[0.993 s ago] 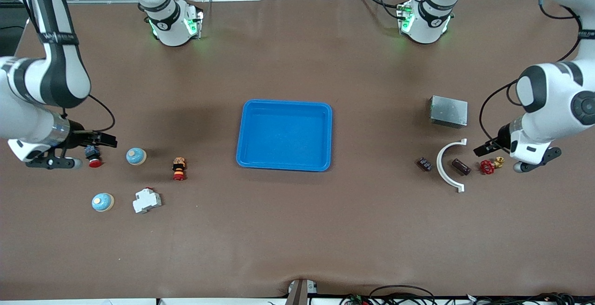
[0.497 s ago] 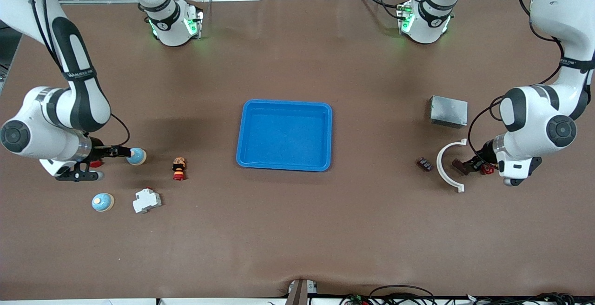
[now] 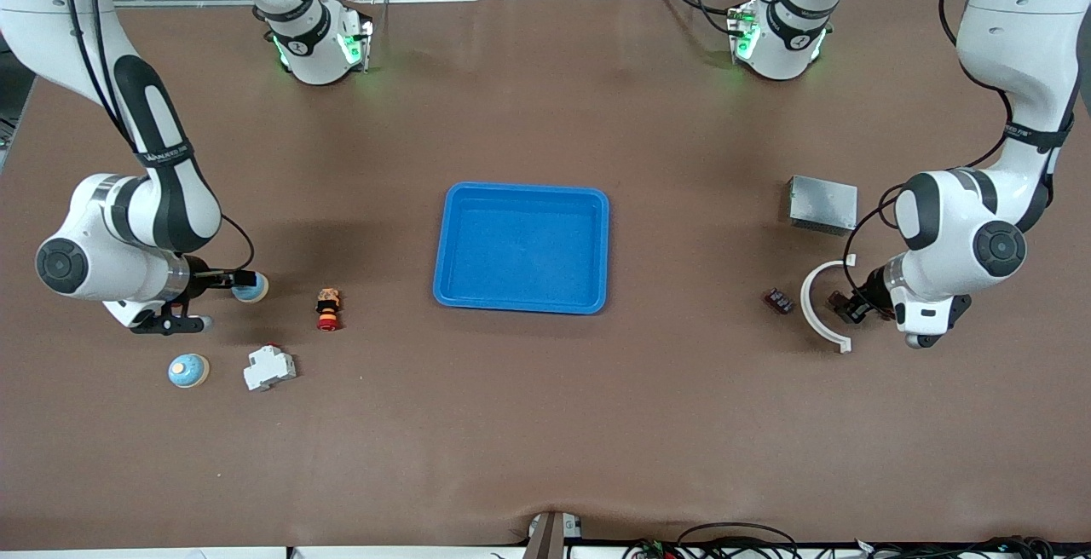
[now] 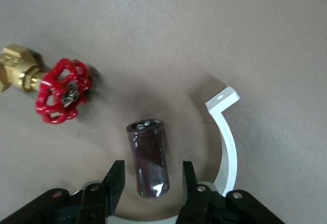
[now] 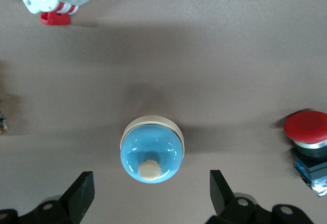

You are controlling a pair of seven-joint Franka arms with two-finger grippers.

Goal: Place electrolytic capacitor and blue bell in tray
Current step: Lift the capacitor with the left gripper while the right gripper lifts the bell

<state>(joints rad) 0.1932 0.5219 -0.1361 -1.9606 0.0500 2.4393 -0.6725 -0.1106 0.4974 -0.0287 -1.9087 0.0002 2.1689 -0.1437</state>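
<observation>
- My left claw (image 4: 149, 183) hangs low over the counter (image 3: 545, 423) at the left arm's end, jaws parted narrowly with the electrolytic capacitor (image 4: 149, 157) lying between the fingertips; no pad touches it yet, so I hold nothing
- The capacitor lies on its side inside the curve of the white arc bracket (image 4: 226, 137), with the red-handled brass valve (image 4: 57, 97) just beside it; the grey metal box (image 3: 822, 204) stands farther from the front camera
- My right claw (image 5: 150, 193) is spread wide over the blue bell (image 5: 152, 155), which sits upright on the counter at the right arm's end; a second blue bell (image 3: 188, 370) lies nearer the front camera, beside a white circuit breaker (image 3: 269, 367); a red push button (image 5: 308, 142) sits close by
- The blue tray (image 3: 522, 248) lies mid-counter, well apart from both parts, with nothing in it
- Risks, as I judge them: the capacitor is a smooth cylinder and may roll or squirt out if I close off-centre; a finger may catch the bracket and drag it; the domed bell may slip from my pads if I grip too high.
</observation>
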